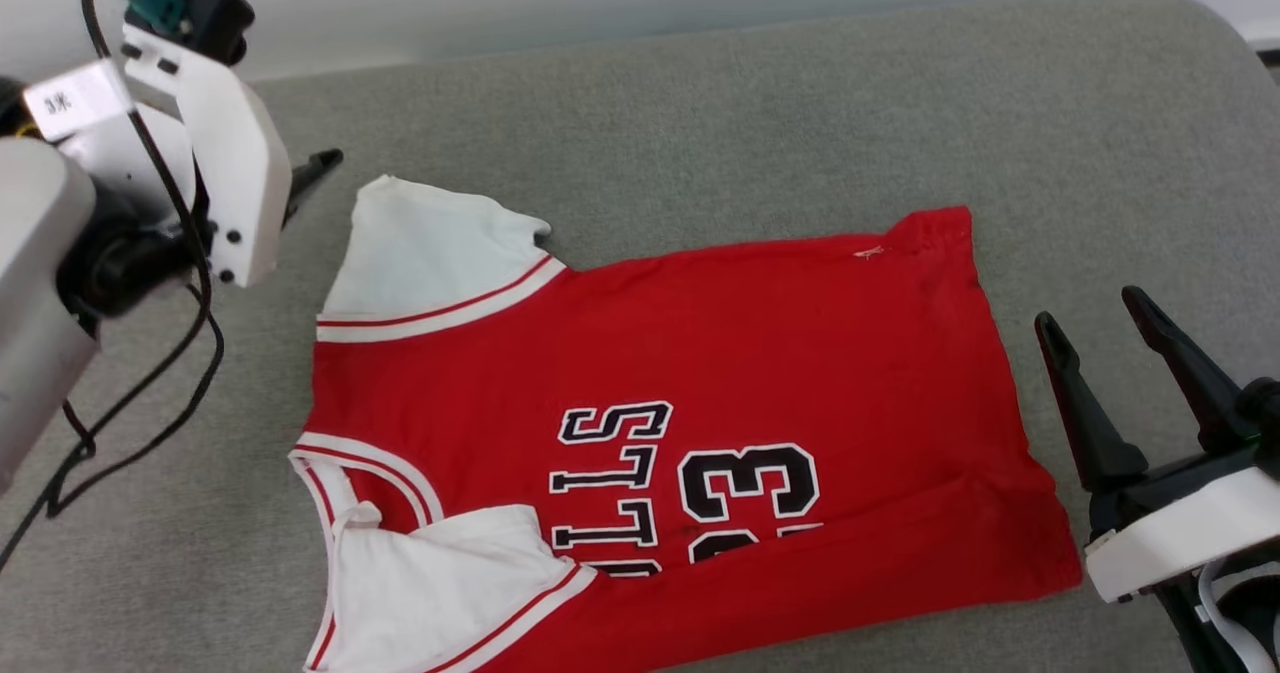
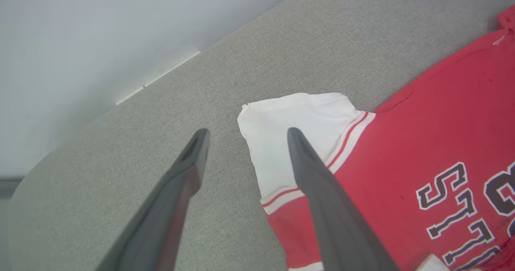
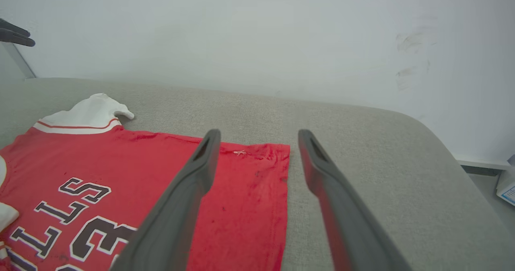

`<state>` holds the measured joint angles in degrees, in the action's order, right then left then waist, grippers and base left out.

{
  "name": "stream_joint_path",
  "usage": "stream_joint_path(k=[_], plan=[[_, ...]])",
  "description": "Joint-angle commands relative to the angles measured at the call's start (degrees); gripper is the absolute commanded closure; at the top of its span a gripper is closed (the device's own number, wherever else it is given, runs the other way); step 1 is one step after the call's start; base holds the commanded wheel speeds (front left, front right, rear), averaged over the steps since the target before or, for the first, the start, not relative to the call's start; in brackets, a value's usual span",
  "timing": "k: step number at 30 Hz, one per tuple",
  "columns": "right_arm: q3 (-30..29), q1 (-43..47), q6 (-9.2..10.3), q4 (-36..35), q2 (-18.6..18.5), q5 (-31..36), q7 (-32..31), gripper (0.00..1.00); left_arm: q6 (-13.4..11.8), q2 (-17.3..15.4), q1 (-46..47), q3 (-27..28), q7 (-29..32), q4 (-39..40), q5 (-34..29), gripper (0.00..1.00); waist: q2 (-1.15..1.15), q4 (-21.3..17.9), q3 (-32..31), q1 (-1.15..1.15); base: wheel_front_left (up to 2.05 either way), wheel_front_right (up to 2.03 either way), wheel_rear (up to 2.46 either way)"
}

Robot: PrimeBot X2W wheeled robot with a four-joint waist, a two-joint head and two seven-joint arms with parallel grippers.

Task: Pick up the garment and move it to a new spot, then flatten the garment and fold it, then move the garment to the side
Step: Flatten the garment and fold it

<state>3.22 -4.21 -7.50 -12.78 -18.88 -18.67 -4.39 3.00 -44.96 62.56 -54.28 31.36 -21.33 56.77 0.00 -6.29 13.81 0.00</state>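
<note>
The garment (image 1: pixel 700 353), a red jersey with white sleeves and black lettering, lies spread face up on the grey cushion, collar to the left and hem to the right. Its far sleeve (image 2: pixel 289 134) lies flat; the near sleeve (image 1: pixel 440 583) is folded over the front. My left gripper (image 2: pixel 247 133) hovers open over the far sleeve's outer edge, one finger above the white cloth and one above bare cushion. To the right of the hem, my right gripper (image 1: pixel 1095 318) stands open and empty. In the right wrist view the right gripper (image 3: pixel 259 134) straddles the far hem corner of the garment (image 3: pixel 100 154).
The grey cushion (image 1: pixel 760 123) runs back to a pale wall (image 3: pixel 257 37) and rounds off at its right end (image 3: pixel 434 142). A black cable (image 1: pixel 190 353) hangs from my left arm over the cushion's left side. Floor with a white-and-blue item (image 3: pixel 507 184) lies beyond the right end.
</note>
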Motion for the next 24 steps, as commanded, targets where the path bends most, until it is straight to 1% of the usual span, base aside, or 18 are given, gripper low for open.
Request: stream_joint_path(k=[1,5,9,15,19,21,23,24], plan=[[-0.06,0.83,0.02,-0.95,0.81,0.41,-0.30,0.00,0.03,0.22,1.75,0.22,1.32,-0.79,0.28,0.00,0.00,-2.38,3.46,0.00,0.00,0.00,0.00],[0.58,0.72,0.02,-4.30,2.59,1.81,-1.02,0.00,0.73,0.71,6.98,-0.68,8.46,-4.41,0.18,0.00,0.00,-4.47,7.56,0.00,0.00,0.00,0.00],[1.26,-0.52,0.02,-5.66,3.32,2.23,-1.33,0.00,0.99,1.14,10.35,-1.42,13.80,-7.67,0.57,0.00,0.00,-6.25,11.10,0.00,0.00,0.00,0.00],[2.21,-2.16,0.02,-5.99,3.69,2.12,-0.58,0.00,1.49,1.35,12.30,-2.48,17.38,-11.48,0.08,0.00,0.00,-8.08,14.82,0.00,0.00,0.00,0.00],[2.67,-2.99,0.02,-4.91,3.59,1.94,-0.02,0.00,2.07,0.73,11.32,-4.22,19.11,-13.34,-0.72,0.00,0.00,-8.76,15.87,0.00,0.00,0.00,0.00],[2.72,-3.14,0.03,-4.59,3.44,1.79,0.29,0.00,2.27,1.03,10.19,-4.56,19.69,-14.22,0.11,0.00,0.00,-8.86,16.02,0.00,0.00,0.00,0.00],[2.56,-3.27,0.02,-4.49,3.10,1.75,0.22,0.00,2.54,0.77,9.53,-5.90,20.84,-14.56,-0.57,0.00,0.00,-8.75,15.92,0.00,0.00,0.00,0.00],[2.57,-3.46,0.02,-4.54,2.98,1.68,0.04,0.00,2.76,0.66,9.25,-6.11,21.13,-14.76,-0.27,0.08,0.00,-8.71,15.76,0.00,0.00,0.00,0.00]])
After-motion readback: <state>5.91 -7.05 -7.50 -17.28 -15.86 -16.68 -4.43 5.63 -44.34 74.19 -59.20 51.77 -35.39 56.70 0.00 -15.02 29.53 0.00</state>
